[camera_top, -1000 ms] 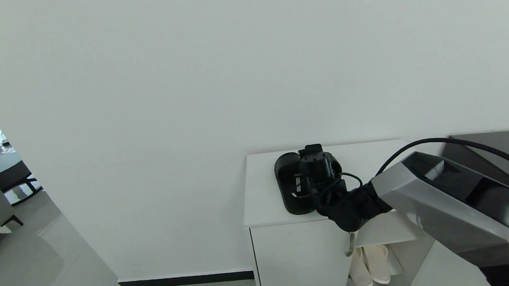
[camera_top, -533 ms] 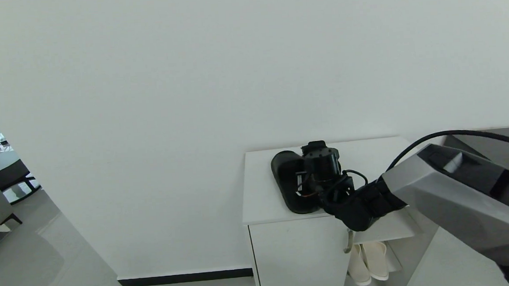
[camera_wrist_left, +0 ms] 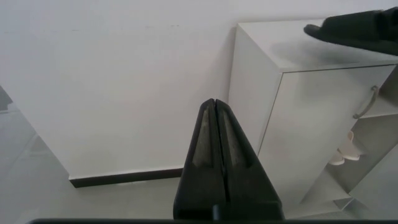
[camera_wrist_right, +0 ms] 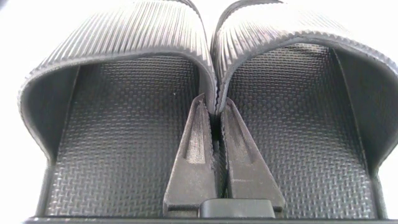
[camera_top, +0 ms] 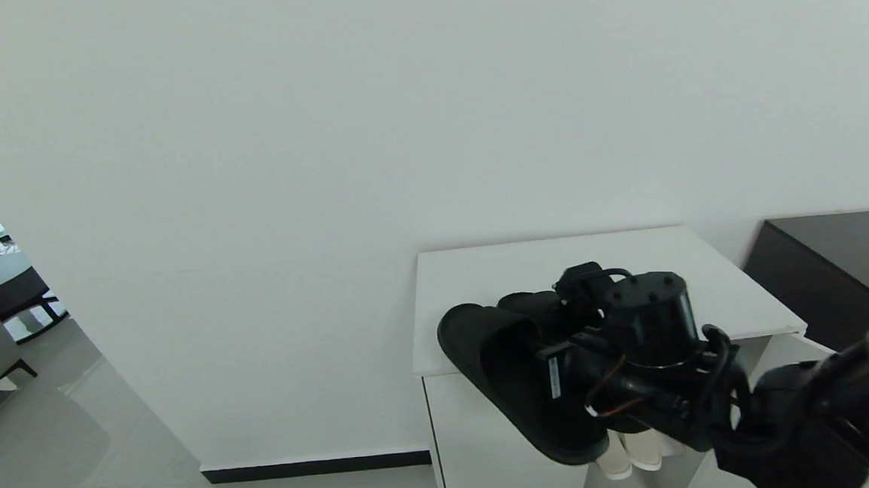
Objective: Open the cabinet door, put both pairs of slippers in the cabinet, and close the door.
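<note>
The black slippers (camera_wrist_right: 124, 143) look matt and rubbery, with ribbed straps and dimpled footbeds; the white cabinet (camera_top: 484, 437) is smooth.

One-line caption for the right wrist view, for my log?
Right gripper shut on the adjoining strap edges of the black slippers.

Black slippers (camera_top: 522, 378): pair held side by side, lifted off the cabinet top and hanging just in front of its front edge. They are tilted, toes toward the robot's left and up. Ribbed straps, dimpled footbeds. Right pincer (camera_wrist_right: 215, 109) clamps the two touching inner strap walls.

White cabinet (camera_top: 485, 452): left door (camera_wrist_left: 317, 130) closed, right half open, shelves exposed.

White slippers (camera_top: 632, 458): together on a lower shelf inside, partly hidden behind the black pair.
</note>
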Controlling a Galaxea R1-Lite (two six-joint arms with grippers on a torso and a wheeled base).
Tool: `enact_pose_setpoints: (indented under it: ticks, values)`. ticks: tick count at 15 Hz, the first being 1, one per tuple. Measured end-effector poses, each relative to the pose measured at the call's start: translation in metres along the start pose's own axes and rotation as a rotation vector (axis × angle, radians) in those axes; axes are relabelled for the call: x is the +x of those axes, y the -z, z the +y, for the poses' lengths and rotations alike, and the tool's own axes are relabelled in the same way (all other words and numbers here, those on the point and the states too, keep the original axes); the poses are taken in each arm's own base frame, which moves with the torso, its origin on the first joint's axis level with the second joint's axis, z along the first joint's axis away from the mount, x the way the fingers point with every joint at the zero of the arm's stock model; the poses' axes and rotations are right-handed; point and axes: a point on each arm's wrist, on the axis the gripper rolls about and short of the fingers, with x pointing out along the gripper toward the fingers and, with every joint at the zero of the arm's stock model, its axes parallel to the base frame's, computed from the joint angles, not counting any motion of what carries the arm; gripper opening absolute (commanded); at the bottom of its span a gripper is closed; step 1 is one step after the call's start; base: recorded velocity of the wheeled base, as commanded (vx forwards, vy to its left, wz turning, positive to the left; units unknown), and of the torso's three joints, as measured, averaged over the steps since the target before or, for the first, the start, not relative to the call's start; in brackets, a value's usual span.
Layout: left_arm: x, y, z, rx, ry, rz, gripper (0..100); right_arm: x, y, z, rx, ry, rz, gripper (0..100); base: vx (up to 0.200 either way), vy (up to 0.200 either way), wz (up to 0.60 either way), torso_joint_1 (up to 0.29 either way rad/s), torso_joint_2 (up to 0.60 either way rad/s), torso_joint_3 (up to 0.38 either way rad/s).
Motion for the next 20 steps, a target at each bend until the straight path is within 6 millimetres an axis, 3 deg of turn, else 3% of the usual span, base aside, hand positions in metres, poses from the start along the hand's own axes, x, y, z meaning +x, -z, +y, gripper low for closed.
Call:
enact_pose_setpoints:
  ticks: [3,6,12,20]
  values:
    - [0.0,0.0,0.0,-0.001,0.0,0.0,0,-0.042,0.002,0.004,-0.007,-0.094,0.004,0,0.0,0.0,0.0,0.0,0.0,0.0]
    - [0.0,0.0,0.0,-0.002,0.0,0.0,0,-0.064,0.004,0.008,-0.015,-0.133,-0.01,0,-0.133,0.0,0.0,0.0,0.0,0.003]
    - [0.0,0.0,0.0,-0.003,0.0,0.0,0,-0.074,0.004,0.011,-0.019,-0.157,-0.016,0,-0.2,0.0,0.0,-0.001,0.0,0.004]
    - [0.0,0.0,0.0,-0.003,0.0,0.0,0,-0.087,0.016,0.011,-0.004,-0.271,-0.047,0,0.0,-0.025,0.0,0.0,0.0,0.001]
